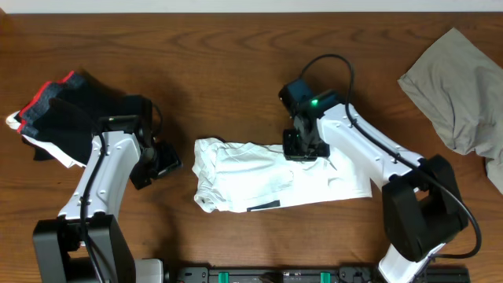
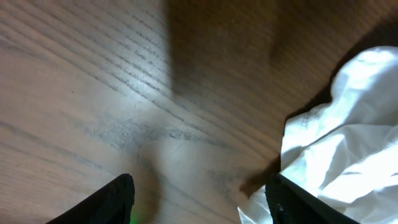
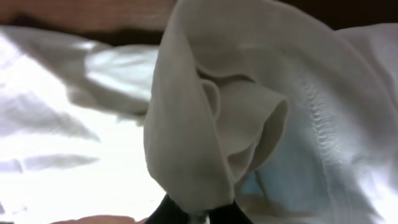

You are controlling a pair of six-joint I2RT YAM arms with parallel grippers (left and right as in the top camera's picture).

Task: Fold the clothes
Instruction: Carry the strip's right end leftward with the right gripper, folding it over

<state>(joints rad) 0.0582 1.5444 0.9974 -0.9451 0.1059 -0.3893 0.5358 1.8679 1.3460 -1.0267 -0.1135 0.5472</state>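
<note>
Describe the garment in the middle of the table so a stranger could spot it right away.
On the wooden table, look at its centre. A crumpled white shirt lies there, spread left to right. It is the only all-white piece: the pile at the far left is dark with red trim, and the cloth at the far right is grey.

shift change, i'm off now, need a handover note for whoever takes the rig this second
Left gripper: open, holding nothing, over bare table just left of the white garment.
Right gripper: shut on a bunched fold at the white garment's far edge.
White garment: crumpled, mid-table. Dark pile: far left. Grey garment: far right.
Done: nothing looks neatly folded.
Left: fold the white garment, then likely the others.
</note>
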